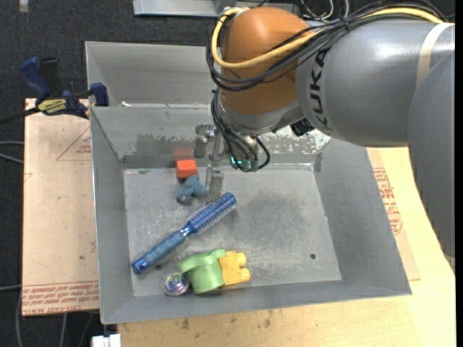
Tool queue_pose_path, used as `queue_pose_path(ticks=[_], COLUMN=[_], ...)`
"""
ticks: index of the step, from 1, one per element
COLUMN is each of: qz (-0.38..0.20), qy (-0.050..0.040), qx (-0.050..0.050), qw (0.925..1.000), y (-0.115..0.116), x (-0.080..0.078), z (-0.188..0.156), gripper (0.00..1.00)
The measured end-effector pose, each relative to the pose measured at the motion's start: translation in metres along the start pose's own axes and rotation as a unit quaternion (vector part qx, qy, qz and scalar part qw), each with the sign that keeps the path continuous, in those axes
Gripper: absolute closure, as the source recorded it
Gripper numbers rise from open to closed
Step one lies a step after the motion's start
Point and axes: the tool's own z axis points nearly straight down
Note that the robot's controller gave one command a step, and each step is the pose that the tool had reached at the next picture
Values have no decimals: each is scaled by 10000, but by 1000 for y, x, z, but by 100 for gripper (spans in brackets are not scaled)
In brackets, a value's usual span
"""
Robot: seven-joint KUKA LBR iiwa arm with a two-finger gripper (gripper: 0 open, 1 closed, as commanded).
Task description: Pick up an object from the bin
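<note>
gripper (214, 181) | just view-right of small teal figure (191, 190) | orange block (186, 168) near

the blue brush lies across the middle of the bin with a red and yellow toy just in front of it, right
Not quite. The toy in front of the blue brush is green and yellow, not red and yellow. The camera view shows this. The rest holds: the brush lies slantwise across the middle of the bin.
</note>
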Motion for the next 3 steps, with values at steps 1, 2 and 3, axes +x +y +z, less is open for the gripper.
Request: queue_pose_path(ticks=[1,2,3], qz=[-957,-950,-1055], qy=[-38,-41,-84], qx=[-1,1,-1], qw=[9954,9955,9944], y=[-4,-4,-6], x=[70,69,62], z=[158,154,0], gripper=[0,100,100])
